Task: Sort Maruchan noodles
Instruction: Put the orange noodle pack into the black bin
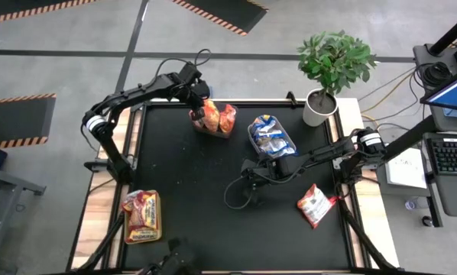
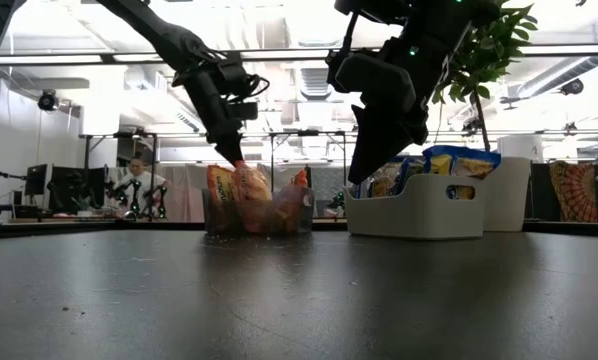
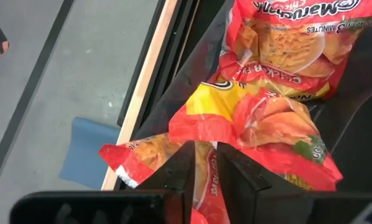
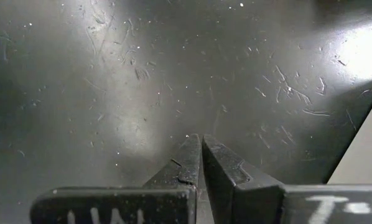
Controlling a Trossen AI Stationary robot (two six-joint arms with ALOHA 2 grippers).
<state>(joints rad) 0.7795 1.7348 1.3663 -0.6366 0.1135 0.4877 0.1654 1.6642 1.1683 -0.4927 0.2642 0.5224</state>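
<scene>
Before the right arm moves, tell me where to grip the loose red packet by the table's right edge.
Grip the red packet across its long side edges, coming straight down. It lies flat and alone on the black table, tilted diagonally, so probably turn the shut right gripper to match.

Grey concrete floor [image 1: 76, 65] with orange-and-black striped hazard mats [image 1: 18, 118]; a leafy green potted plant [image 1: 332, 65] beside the black matte surface [image 1: 190, 176].

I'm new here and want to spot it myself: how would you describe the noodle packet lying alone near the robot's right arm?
Start at the potted plant at the black table's far right corner and come along that side toward the near edge. Past the white bin of blue-and-yellow packets lies a single red-and-white packet, flat on the mat. Unlike the others, it sits in no bin or pile.
</scene>
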